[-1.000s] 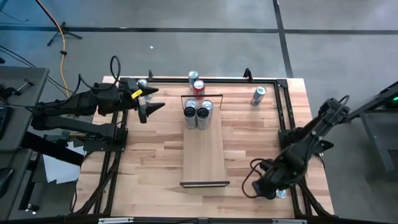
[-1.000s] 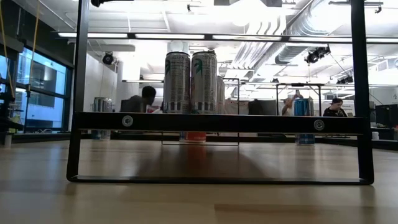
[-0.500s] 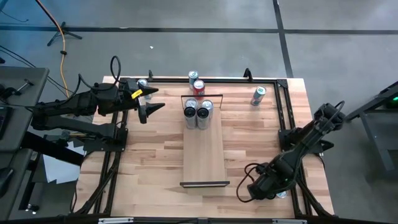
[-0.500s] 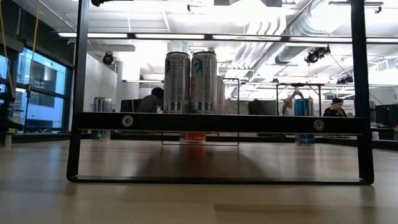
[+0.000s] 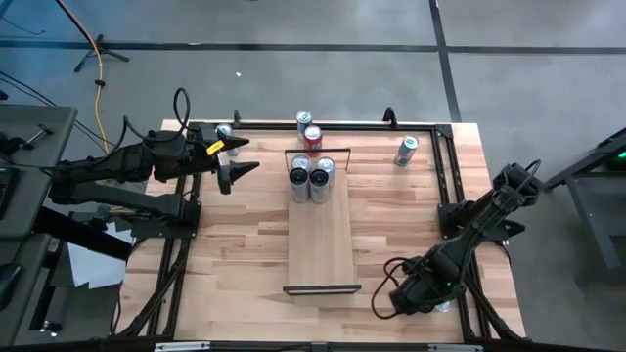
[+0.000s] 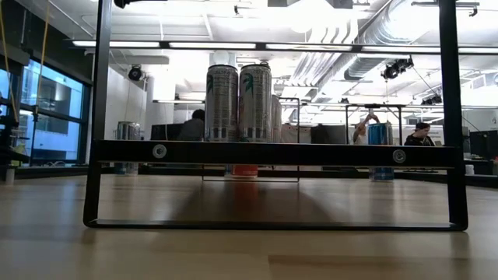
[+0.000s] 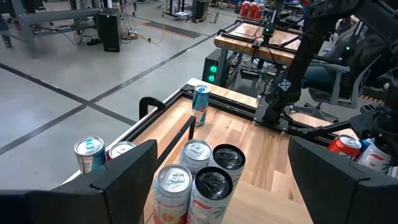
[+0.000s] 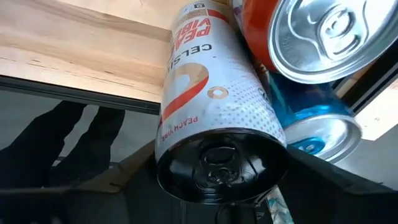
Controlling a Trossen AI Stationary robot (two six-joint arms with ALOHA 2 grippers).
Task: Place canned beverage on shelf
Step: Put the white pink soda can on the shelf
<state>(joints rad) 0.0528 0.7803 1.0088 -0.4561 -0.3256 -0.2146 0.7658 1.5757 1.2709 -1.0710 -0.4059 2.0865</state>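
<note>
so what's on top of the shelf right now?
Four tall cans stand two by two at the far end of the shelf; the remaining plank is bare. Anything directly behind them is hidden in the low view.

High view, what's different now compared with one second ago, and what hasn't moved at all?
The right gripper came down a little at the table's near right edge and now has a white peach-labelled can between its jaws; a firm grip isn't clear. The left gripper stayed open near the far left corner. The long pale wooden shelf and its four cans did not move.
</note>
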